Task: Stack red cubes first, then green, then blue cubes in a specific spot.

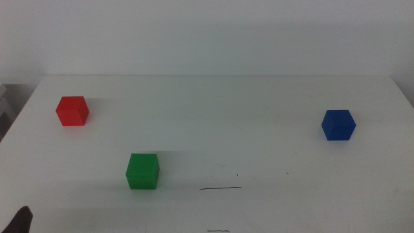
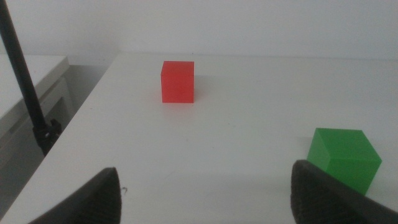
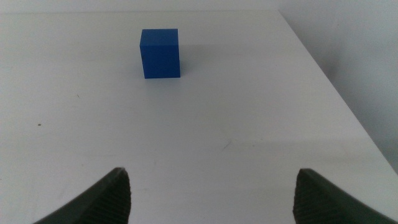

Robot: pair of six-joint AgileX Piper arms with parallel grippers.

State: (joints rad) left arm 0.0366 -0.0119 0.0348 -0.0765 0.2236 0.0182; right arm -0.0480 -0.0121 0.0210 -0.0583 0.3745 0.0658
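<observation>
The red cube (image 1: 72,110) sits at the table's far left; it also shows in the left wrist view (image 2: 178,81). The green cube (image 1: 142,171) sits front left, just left of the short black pen line (image 1: 220,189), and shows in the left wrist view (image 2: 343,159). The blue cube (image 1: 338,124) sits at the right; it shows in the right wrist view (image 3: 160,53). My left gripper (image 2: 208,199) is open and empty at the front left corner, its tip showing in the middle view (image 1: 19,221). My right gripper (image 3: 211,196) is open and empty, out of the middle view.
A fainter scribble mark (image 1: 218,231) lies at the front edge below the pen line. A black pole (image 2: 25,81) stands off the table's left side beside a grey cabinet (image 2: 31,93). The table's right edge (image 3: 336,93) runs near the blue cube.
</observation>
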